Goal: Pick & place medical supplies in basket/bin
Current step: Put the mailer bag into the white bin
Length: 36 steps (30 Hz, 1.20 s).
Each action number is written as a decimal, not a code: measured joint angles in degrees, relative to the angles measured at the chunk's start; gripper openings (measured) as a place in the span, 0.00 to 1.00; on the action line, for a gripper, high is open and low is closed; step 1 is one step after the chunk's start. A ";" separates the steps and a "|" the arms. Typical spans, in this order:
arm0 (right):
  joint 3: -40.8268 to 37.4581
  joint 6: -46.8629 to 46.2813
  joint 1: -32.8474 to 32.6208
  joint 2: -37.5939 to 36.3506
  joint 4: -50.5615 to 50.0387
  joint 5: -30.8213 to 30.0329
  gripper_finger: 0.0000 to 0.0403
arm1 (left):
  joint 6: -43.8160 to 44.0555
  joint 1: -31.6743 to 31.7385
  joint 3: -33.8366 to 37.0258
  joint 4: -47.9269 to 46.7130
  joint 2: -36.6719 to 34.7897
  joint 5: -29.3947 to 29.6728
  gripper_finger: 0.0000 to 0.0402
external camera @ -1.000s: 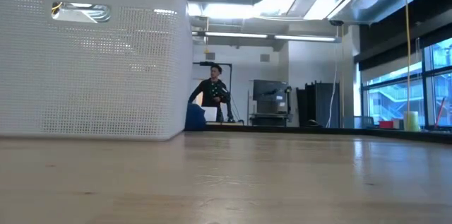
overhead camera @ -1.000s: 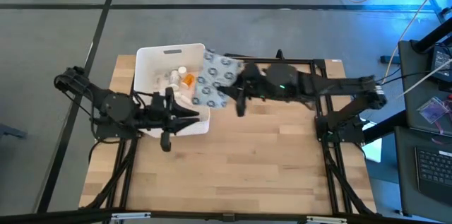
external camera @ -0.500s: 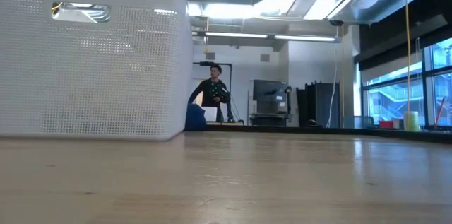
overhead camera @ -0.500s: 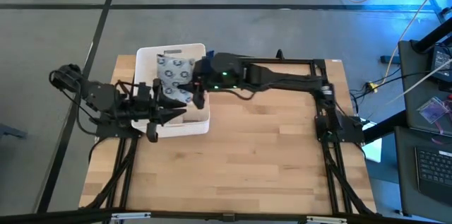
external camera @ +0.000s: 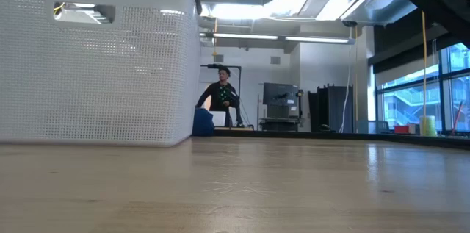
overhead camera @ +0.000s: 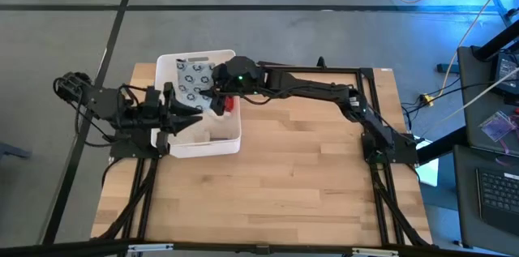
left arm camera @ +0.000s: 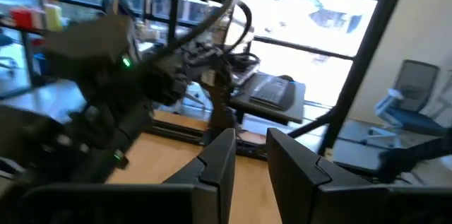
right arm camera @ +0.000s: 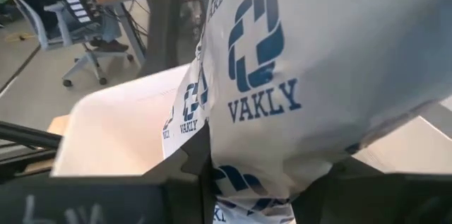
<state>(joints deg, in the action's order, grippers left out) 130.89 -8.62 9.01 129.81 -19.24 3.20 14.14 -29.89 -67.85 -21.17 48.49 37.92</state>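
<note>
Two dark arms reach over the surface [overhead camera: 308, 184], each ending in one tool: the left tool [overhead camera: 188, 118] at centre left of the high view, the right tool [overhead camera: 212, 95] just above it. One white tub [overhead camera: 233, 142] stands in the upper left part of the surface. One white packet with blue logos [overhead camera: 191, 81] hangs over it. One red item [overhead camera: 229, 104] shows beside it. One person [external camera: 222, 103] sits in the background of the low view.

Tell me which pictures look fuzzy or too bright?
Left wrist view: smeared with blur, windows behind glaring white. Right wrist view: the packet fills the frame, its VAKLY print sharp, the room behind soft. Low view: ceiling lights glare, the tub is crisp. High view: evenly lit, clear.
</note>
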 joint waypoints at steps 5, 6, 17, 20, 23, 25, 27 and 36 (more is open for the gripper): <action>0.00 0.04 0.40 1.87 0.05 0.10 0.30 | -2.28 0.00 0.00 -1.49 -1.84 3.34 0.19; 0.00 0.07 0.38 2.25 0.21 0.61 0.30 | -2.51 0.00 0.00 -1.77 -2.10 4.03 0.19; 0.00 1.46 -0.46 7.37 -0.13 10.51 0.30 | -2.99 0.00 0.00 -4.37 -2.64 7.22 0.19; 0.00 1.60 -0.78 8.54 0.10 10.62 0.30 | -1.44 0.00 0.00 -5.94 -2.60 8.79 0.19; 0.00 1.63 -0.73 9.66 0.01 10.62 0.30 | -1.10 0.00 0.00 -6.27 -2.60 10.50 0.19; 0.00 2.11 -0.73 10.18 0.05 10.60 0.30 | -0.80 0.00 0.00 -6.36 -2.60 11.18 0.19; 0.00 5.38 -0.69 10.62 0.23 10.60 0.30 | -0.87 0.00 0.00 -7.14 -2.60 12.55 0.19; -0.02 28.59 -1.30 11.24 0.59 7.10 0.30 | 0.16 0.02 0.00 -16.46 -2.36 22.93 0.20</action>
<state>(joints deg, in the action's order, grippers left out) 130.87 19.97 7.70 141.05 -18.64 10.30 14.31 -29.87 -67.85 -37.63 46.13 60.85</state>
